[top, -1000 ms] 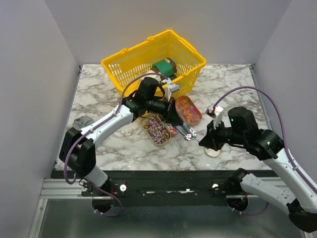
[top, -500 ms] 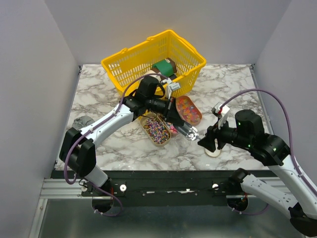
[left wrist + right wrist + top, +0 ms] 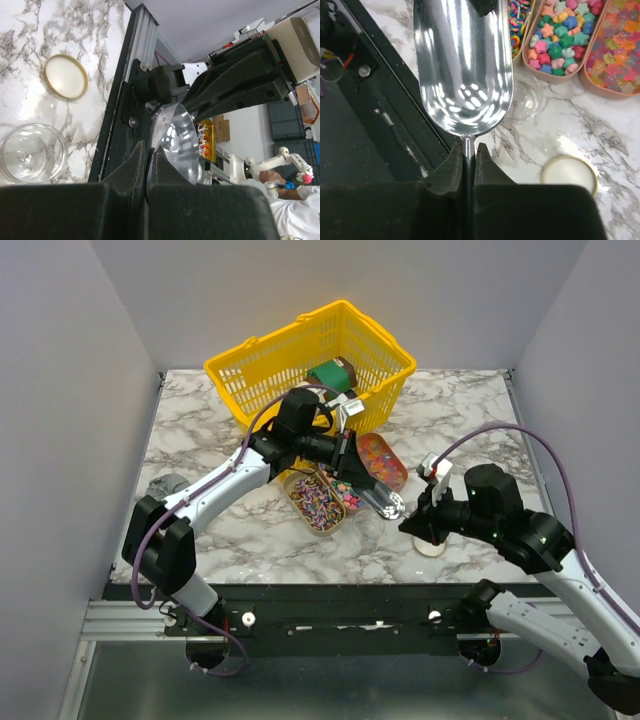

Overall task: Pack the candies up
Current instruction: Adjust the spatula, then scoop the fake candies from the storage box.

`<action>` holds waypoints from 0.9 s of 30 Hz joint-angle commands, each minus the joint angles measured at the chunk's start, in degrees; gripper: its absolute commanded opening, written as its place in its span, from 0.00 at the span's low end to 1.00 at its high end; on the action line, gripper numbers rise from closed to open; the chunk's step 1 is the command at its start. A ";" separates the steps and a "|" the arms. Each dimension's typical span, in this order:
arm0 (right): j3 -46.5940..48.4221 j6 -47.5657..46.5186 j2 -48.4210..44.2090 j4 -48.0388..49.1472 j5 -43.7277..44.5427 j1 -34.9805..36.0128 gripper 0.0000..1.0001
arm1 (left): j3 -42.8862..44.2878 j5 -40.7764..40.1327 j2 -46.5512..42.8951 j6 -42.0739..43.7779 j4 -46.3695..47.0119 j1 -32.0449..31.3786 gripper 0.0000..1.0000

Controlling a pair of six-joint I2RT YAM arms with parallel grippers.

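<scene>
A silver metal scoop [image 3: 380, 500] hangs empty above the table between both grippers. My left gripper [image 3: 352, 470] is shut on the rim of its bowl [image 3: 180, 145]. My right gripper [image 3: 408, 523] is shut on its thin handle, with the bowl [image 3: 462, 65] stretching away from it. The candies lie in three oval trays: striped ones [image 3: 315, 502], pink, green and blue stars [image 3: 562, 30], and orange gummies [image 3: 380, 460]. A clear glass jar [image 3: 525, 97] stands open on the marble beside the star tray, partly under the scoop's bowl. It also shows in the left wrist view [image 3: 32, 152].
The jar's round cream lid [image 3: 430, 547] lies flat near the front edge, under my right arm. A yellow basket [image 3: 260, 360] with bottles and cans stands at the back. A grey object [image 3: 165, 485] lies at the left edge.
My right arm drew back a little to the right, then came in again at the scoop's handle. My left gripper has shifted slightly up and back with the scoop.
</scene>
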 commanded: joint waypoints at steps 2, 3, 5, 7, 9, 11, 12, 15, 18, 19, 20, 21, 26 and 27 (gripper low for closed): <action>0.01 4.33 -0.67 2.21 7.45 -0.99 0.01 | 2.59 0.32 0.64 0.89 -1.55 -0.01 0.10; 0.80 4.77 -0.32 0.73 7.98 -0.91 0.01 | 3.21 -0.99 0.47 1.85 -2.69 0.17 0.25; 1.33 5.30 1.52 -1.04 9.21 -0.91 0.01 | 4.61 -6.69 -0.32 4.92 -5.24 0.78 0.51; 2.29 6.35 3.45 -3.59 11.40 -0.91 0.01 | 5.06 -14.05 -2.78 6.25 -6.04 1.48 0.62; 3.52 6.27 7.23 -5.34 11.77 -0.91 0.01 | 4.01 -17.95 -6.45 6.87 -4.29 2.89 0.70; 6.07 6.44 10.22 -6.66 13.25 -0.91 0.01 | 3.13 -23.73 -8.93 7.74 -3.05 3.51 0.78; 7.12 6.44 13.54 -8.41 13.96 -0.99 0.01 | 2.87 -25.86 -11.38 9.06 -2.79 3.68 0.79; 12.39 6.44 20.39 -12.62 18.96 -0.99 0.01 | 0.85 -32.81 -15.43 10.38 -2.52 3.77 0.87; 18.55 6.62 26.38 -17.89 21.09 -2.04 0.01 | -1.44 -37.63 -18.33 11.44 -3.05 3.77 0.89; 19.60 6.62 29.97 -18.96 20.91 -2.66 0.01 | -1.79 -38.70 -18.87 11.88 -3.66 3.86 0.89; 20.57 6.62 31.14 -19.58 18.82 -3.36 0.01 | -2.49 -39.58 -19.31 12.06 -4.19 3.86 0.89; 21.54 6.18 32.63 -20.11 17.15 -5.45 0.01 | -2.85 -41.33 -20.27 12.23 -4.63 3.86 0.90; 26.28 1.70 41.05 -24.24 11.77 -8.46 0.01 | -4.43 -44.86 -21.77 13.37 -7.79 3.86 0.90; 27.16 1.43 41.95 -24.94 12.12 -8.90 0.01 | -4.69 -45.47 -22.03 13.64 -8.32 3.86 0.90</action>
